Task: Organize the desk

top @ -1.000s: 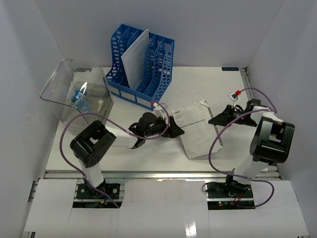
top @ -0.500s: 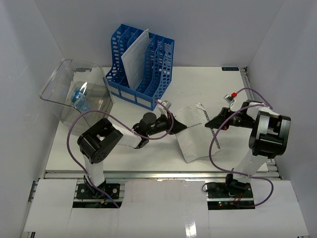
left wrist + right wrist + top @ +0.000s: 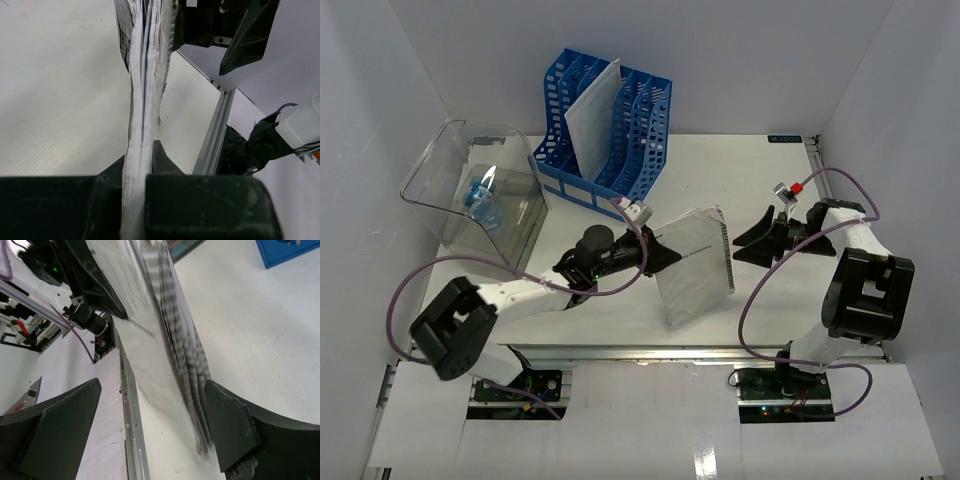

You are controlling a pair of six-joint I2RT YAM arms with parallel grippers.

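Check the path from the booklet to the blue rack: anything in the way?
Nothing visible. The left gripper holds the booklet, and only bare desk lies between it and the rack. One slot holds a white document; the others look free. The open right gripper sits on the booklet's other side.

File rack (image 3: 603,135) stands at the back of the table (image 3: 750,165), with a sheaf of paper (image 3: 592,118) upright in one slot. Just left of the rack sits a plastic bin (image 3: 440,165) with a small object (image 3: 483,195) inside. Ahead and right of the rack is the spiral-bound booklet (image 3: 695,265). The left gripper (image 3: 665,258) is on its rack-side edge and the right gripper (image 3: 752,238) is off its far side.
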